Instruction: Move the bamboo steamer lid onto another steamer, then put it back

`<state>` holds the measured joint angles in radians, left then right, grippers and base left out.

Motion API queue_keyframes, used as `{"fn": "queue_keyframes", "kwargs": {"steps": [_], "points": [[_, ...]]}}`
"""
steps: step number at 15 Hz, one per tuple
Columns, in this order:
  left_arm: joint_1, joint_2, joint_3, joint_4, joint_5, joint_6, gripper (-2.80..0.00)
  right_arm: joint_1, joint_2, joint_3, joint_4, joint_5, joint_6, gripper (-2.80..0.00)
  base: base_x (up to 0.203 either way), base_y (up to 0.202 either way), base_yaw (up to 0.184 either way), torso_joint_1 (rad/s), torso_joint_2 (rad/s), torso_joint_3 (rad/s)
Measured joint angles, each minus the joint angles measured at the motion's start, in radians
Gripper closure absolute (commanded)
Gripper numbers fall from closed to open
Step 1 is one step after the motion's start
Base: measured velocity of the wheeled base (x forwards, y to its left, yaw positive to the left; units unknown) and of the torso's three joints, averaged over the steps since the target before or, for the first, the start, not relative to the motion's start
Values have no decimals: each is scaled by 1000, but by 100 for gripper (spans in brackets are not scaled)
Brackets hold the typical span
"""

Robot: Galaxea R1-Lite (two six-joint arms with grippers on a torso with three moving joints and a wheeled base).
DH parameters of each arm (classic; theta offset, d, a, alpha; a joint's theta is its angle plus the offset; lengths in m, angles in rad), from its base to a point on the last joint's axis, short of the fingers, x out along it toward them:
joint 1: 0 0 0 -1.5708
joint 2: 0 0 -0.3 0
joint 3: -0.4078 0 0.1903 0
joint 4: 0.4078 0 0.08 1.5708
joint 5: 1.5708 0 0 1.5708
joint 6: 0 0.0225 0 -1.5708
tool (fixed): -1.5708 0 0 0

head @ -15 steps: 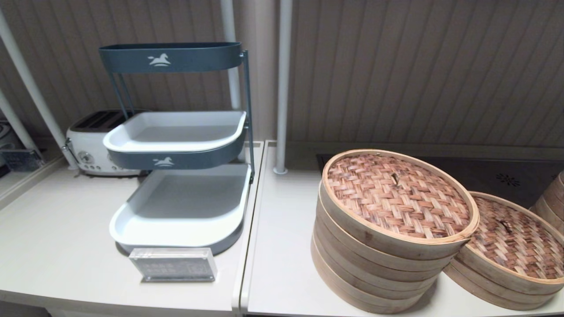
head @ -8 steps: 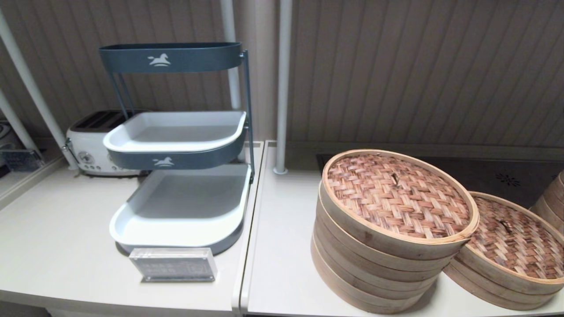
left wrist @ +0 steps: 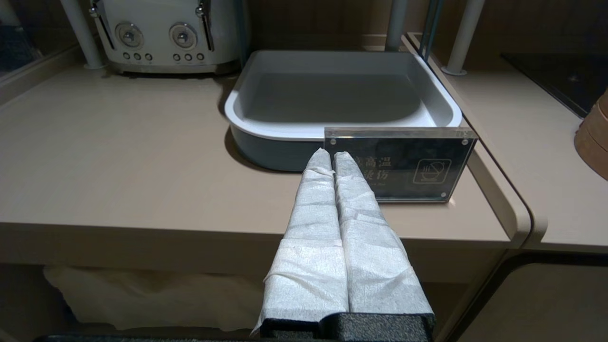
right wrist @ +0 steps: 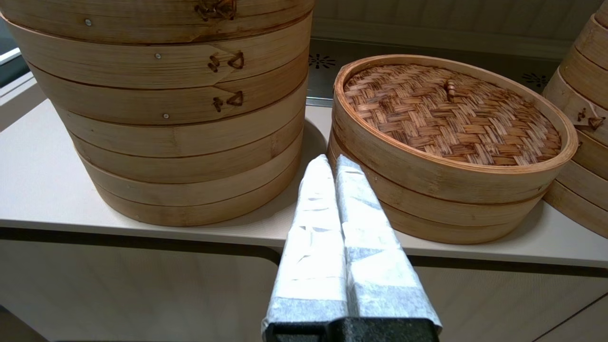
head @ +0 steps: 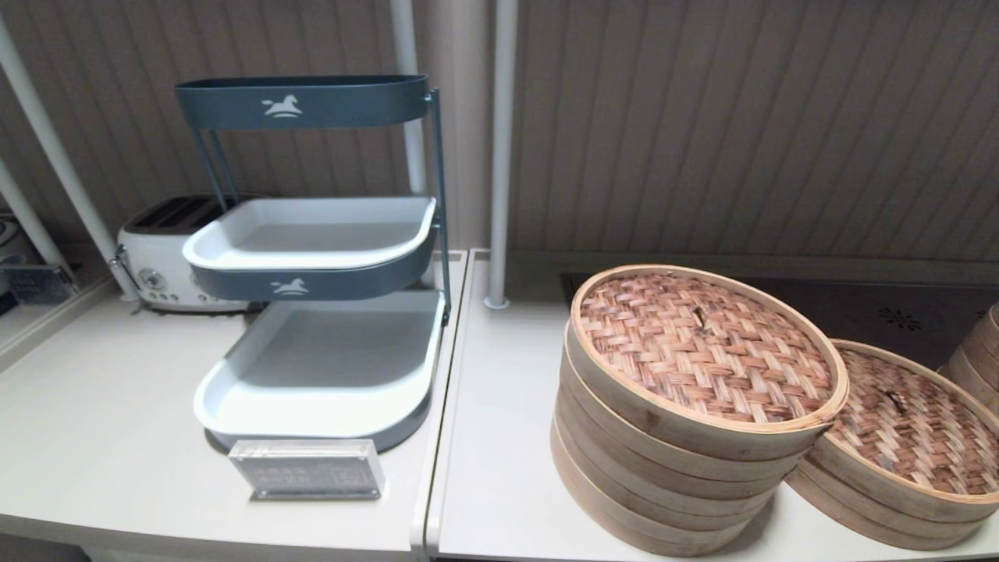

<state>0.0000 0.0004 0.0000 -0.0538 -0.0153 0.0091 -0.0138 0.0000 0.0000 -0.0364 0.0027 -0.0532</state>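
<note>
Bamboo steamer lid (head: 909,425), with its small dark loop handle, sits on a low steamer at the lower right of the head view, just beside the tall steamer stack (head: 679,460), which carries its own woven lid (head: 706,347). Both grippers are outside the head view. The left gripper (left wrist: 332,156), shut and empty, hangs before the counter edge near a clear sign (left wrist: 403,164) and grey tray (left wrist: 342,90); the right gripper (right wrist: 333,164), likewise shut and empty, points between the two steamers.

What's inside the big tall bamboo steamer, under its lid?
You can't see inside. The tall steamer stack is covered by a woven lid that closes off its whole top. Only the pale bamboo rings show from outside, so whatever is in there stays hidden.
</note>
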Motion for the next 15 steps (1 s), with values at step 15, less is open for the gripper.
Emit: {"fn": "queue_keyframes", "kwargs": {"steps": [15], "points": [[0, 0, 0, 1, 0, 0, 0, -1, 0, 0, 0, 1, 0, 0, 0, 0, 0, 0, 0, 0]]}}
